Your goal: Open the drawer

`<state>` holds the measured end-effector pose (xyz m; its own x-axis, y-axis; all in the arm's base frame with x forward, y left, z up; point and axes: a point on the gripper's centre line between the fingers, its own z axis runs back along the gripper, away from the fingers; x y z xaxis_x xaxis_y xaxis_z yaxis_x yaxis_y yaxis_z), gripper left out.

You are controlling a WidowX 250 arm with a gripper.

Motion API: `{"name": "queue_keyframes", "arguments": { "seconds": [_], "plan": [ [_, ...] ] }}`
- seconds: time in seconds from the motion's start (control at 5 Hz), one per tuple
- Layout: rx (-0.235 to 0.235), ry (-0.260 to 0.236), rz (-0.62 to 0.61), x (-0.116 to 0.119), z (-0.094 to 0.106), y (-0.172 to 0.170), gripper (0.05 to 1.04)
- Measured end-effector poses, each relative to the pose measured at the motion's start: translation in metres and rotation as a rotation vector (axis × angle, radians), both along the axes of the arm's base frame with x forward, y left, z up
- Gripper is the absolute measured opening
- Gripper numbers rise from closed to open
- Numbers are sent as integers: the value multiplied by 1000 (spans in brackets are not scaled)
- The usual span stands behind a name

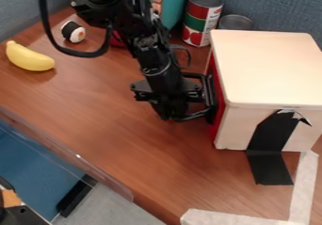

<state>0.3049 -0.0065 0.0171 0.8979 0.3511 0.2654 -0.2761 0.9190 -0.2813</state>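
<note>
- Drawer (216, 97): red front on the side of the pale cabinet (270, 71) toward the middle of the view. Looks flush with the cabinet, though it's seen at a steep slant and partly hidden—a slight gap could escape me.
- Gripper (172, 112): black, low over the table, right beside the red front. Mostly closed, though I cannot tell whether it is clamped on anything; black parts overlap there.
- Arm (151, 50): comes down from the top edge, a black cable (78, 53) looping beside it.
- Black tape (271, 146): down the cabinet's near side and onto the wooden table (144, 158).
- Pale tape (303, 186): on the table near the cabinet, meeting a second strip at a corner.
- Behind the cabinet: red-and-green can (202, 19) upright, a grey can (236, 22) beside it.
- Teal object (176, 5): at the top edge, partly behind the arm.
- Far left: yellow banana (29, 58) lying on the table—toy sushi roll (73, 32) near it.
</note>
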Motion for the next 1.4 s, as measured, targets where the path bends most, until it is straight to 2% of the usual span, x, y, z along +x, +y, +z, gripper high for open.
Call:
{"name": "queue_keyframes", "arguments": {
  "seconds": [0.2, 0.4, 0.8, 1.2, 1.4],
  "plan": [
    [-7, 3, 0, -12, 1, 2, 277],
    [6, -9, -12, -23, 6, 4, 266],
    [31, -26, 25, -44, 12, 27, 265],
    [35, -31, 12, -54, 12, 47, 265],
    [24, -13, 8, -56, 9, 53, 265]
  ]
}}
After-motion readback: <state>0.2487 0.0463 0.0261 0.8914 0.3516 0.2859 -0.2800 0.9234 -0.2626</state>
